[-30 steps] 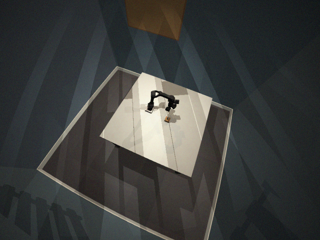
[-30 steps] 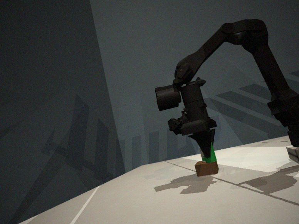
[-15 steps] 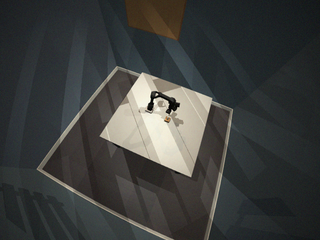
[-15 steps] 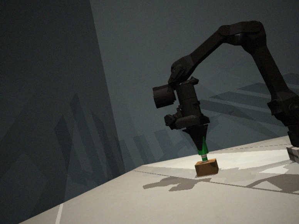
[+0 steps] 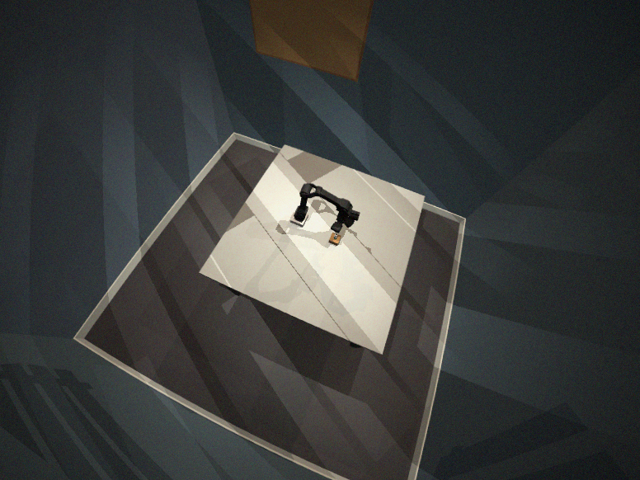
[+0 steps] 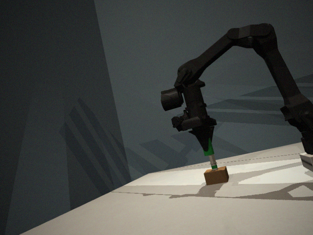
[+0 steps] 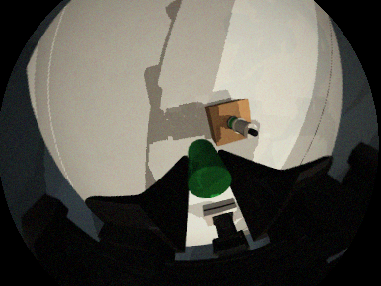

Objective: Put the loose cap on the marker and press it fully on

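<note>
My gripper point(image 5: 336, 228) point(image 6: 206, 147) point(image 7: 202, 156) is shut on the green cap point(image 6: 209, 151) point(image 7: 207, 178) and holds it upright, open end down, in the air. The marker point(image 6: 213, 162) point(image 7: 241, 126), grey with a green band, stands upright in the brown holder block point(image 5: 332, 242) point(image 6: 216, 177) point(image 7: 221, 125) on the table point(image 5: 310, 289) point(image 6: 151, 215) point(image 7: 99, 84). In the exterior view the cap's lower end is just at the marker's top. In the wrist view the marker's tip shows uncovered, a little beyond the cap.
The arm's base stands on a white plate point(image 5: 298, 219) point(image 6: 307, 158) to the right of the block in the exterior view. The table's left edge runs along the left in the exterior view. A brown panel point(image 5: 310, 35) hangs on the far wall.
</note>
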{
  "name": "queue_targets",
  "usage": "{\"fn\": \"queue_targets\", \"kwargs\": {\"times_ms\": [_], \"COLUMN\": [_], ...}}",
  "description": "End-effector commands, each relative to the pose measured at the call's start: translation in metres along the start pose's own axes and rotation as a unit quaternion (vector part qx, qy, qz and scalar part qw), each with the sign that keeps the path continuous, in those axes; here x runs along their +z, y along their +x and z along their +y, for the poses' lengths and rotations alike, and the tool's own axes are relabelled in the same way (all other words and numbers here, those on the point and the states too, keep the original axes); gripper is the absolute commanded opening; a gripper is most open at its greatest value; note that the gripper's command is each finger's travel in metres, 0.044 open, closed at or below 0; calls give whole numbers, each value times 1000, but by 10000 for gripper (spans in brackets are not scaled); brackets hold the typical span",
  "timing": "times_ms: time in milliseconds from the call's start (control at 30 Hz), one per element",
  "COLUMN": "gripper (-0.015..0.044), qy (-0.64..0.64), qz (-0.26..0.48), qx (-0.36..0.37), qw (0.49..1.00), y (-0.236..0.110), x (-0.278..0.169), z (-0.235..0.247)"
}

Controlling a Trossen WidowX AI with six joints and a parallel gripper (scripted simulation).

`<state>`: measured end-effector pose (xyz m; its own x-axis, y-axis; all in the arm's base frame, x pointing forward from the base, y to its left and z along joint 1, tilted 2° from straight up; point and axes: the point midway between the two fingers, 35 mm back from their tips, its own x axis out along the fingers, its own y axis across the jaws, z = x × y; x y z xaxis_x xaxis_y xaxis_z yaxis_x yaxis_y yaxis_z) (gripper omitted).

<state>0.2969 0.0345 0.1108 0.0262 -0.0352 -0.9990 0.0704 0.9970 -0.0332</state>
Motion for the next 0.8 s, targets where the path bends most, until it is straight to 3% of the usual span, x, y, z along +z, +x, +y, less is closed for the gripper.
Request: {"fn": "queue_targets", "kwargs": {"times_ms": [0, 500, 767], "gripper": [0, 0, 0], "qy": [-2, -12, -13], "qz": [-2, 1, 1], "qx": [-1, -4, -4], "qw": [1000, 1000, 1000], "y": [-7, -24, -20], "x": [6, 13, 13], "z": [-16, -61, -63]}}
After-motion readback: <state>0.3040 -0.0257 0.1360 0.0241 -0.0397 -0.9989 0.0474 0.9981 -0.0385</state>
